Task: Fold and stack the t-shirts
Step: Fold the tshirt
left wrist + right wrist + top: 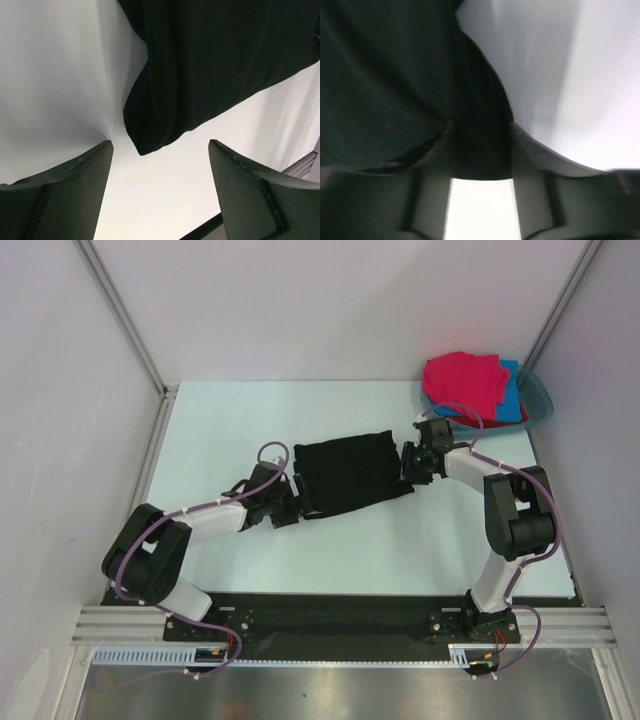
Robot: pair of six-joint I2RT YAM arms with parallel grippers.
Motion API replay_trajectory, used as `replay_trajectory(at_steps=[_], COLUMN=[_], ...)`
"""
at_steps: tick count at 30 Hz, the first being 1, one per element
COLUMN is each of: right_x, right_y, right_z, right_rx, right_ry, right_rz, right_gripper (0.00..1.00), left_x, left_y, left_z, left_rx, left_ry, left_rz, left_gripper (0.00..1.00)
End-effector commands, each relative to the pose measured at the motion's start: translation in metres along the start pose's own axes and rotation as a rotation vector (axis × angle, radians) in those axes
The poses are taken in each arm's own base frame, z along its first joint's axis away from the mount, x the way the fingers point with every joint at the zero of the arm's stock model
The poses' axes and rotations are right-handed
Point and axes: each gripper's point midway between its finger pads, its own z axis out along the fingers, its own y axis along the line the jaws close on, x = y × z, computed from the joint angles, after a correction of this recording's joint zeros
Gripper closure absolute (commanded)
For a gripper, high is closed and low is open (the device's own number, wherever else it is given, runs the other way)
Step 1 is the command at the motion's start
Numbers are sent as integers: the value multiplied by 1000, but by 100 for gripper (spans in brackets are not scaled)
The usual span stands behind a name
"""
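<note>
White panels wall in a pale table (400, 550), with the two arms bolted along its near edge. The left gripper (292, 508) sits low at about 8 o'clock of the black t-shirt (345, 472). Its fingers (75, 185) are spread wide and hold nothing. In the left wrist view the shirt's near corner lies just ahead of the gap between them, apart from both.

The shirt lies folded into a rough rectangle at the middle of the table. At its 3 o'clock edge is the right gripper (408, 462). Its fingers (540, 175) are drawn in narrow against a fold of that edge, and dark cloth fills the gap between them.

Farther back, at the table's 1 o'clock corner, a teal basin (540, 395) holds a heaped magenta-pink t-shirt (463, 380) on top of a bright blue t-shirt (512, 390).
</note>
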Motion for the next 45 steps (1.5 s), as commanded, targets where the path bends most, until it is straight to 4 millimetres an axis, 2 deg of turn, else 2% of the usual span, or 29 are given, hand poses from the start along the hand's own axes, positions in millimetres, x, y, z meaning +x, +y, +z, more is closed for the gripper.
replay_trajectory(at_steps=[1,3,4,6,7,9,12,13,16,19,21,22,24,25,26,28,30,31,32,33,34,36,38,39,40,43,45], right_x=[0,8,7,21,25,40,50,51,38,11,-2,-16,-30,-42,-47,-56,-65,-66,-69,-70,-70,-70,-70,-70,-70,-70,-72], right_y=[7,4,4,0,-1,-2,-4,-5,-12,-13,-11,-4,3,9,13,25,30,31,34,35,37,41,43,43,42,39,36], right_z=[-5,-9,-15,-18,-20,-24,-30,-32,-45,-67,-81,-94,-109,-119,-124,-130,-128,-124,-120,-117,-115,-110,-109,-107,-106,-103,-100], right_rx=[-39,-31,-30,-16,-15,-18,-21,-18,42,84,103,91,75,61,48,2,-11,-14,-16,-15,-18,-20,-23,-21,-18,0,11], right_ry=[-6,4,-9,13,19,39,37,34,-34,-129,-174,-223,-268,-307,-325,-349,-358,-347,-336,-328,-320,-308,-310,-308,-305,-304,-303], right_rz=[17,24,26,53,61,77,85,86,79,50,38,17,-1,-20,-26,-47,-56,-59,-63,-63,-66,-77,-82,-84,-84,-93,-98], right_gripper=[64,72,82,92,100,100,100,72,42,34,33,32,31,29,29,26,25,25,25,25,25,25,25,25,24,24,24], left_x=[-11,-11,-11,-11,-12,-11,-10,-10,-15,-29,-41,-54,-69,-86,-95,-117,-129,-141,-148,-148,-158,-163,-167,-175,-170,-169,-166], left_y=[-23,-23,-24,-22,-23,-23,-22,-23,-23,-23,-23,-23,-32,-35,-41,-54,-60,-72,-72,-65,-74,-67,-59,-61,-46,-42,-31], left_z=[1,2,2,3,3,5,5,5,1,-10,-17,-24,-38,-45,-51,-62,-60,-61,-58,-41,-39,-21,4,10,29,48,63], left_rx=[72,69,71,65,67,67,66,68,59,27,-1,-31,-30,-53,-49,-51,-50,-31,-36,-64,-45,-54,-66,-66,-104,-90,-98], left_ry=[-18,-15,-15,-17,-17,-11,-6,-6,-29,-93,-145,-193,-255,-323,-357,-430,-458,-491,-493,-453,-455,-398,-338,-342,-301,-243,-218], left_rz=[9,10,11,9,9,10,10,11,25,66,89,120,156,190,205,240,258,276,274,268,263,239,213,209,191,157,135], left_gripper=[16,17,17,16,17,17,17,17,17,17,17,16,16,16,16,7,0,0,0,0,0,0,0,0,0,0,0])
